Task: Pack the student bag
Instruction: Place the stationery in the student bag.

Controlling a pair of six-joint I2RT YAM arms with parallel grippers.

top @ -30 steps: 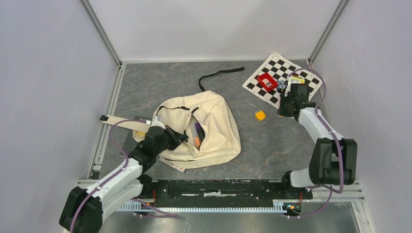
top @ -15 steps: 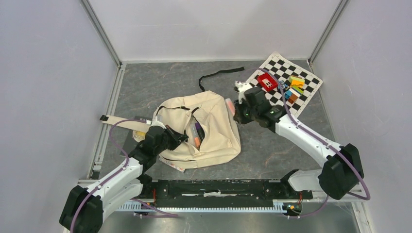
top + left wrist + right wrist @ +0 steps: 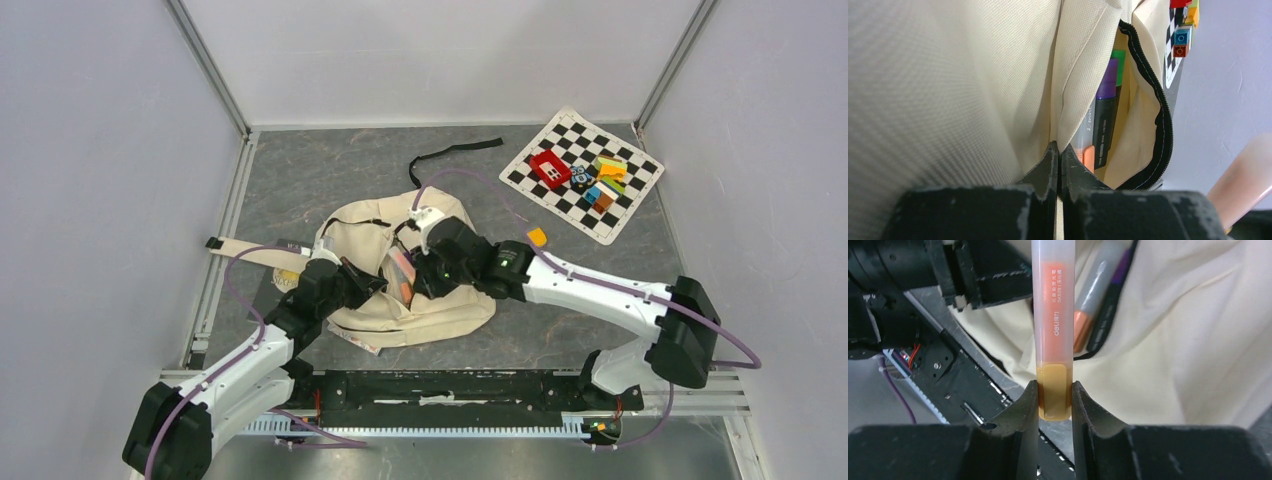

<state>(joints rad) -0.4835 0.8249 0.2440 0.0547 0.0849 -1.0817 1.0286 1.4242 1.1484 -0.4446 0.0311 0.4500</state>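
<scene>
One student bag (image 3: 440, 315), two markers (image 3: 1093, 295) showing (third marker (image 3: 1053, 315) in right claw (image 3: 1054, 390)).

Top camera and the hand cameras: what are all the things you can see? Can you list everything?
student bag: one, cream, middle of the table
highlighter: one, orange, held at the bag's open pocket
markers: at least three, purple, green and orange ends, inside the pocket
checkered mat: one, black and white, far right corner
red block: one, red, on the mat
small blocks: several, mixed colours, on the mat
yellow block: one, yellow, between mat and bag
black strap: one, black, behind the bag
left end effector: one, black, shut on the pocket edge
right end effector: one, black, shut on the highlighter
</scene>
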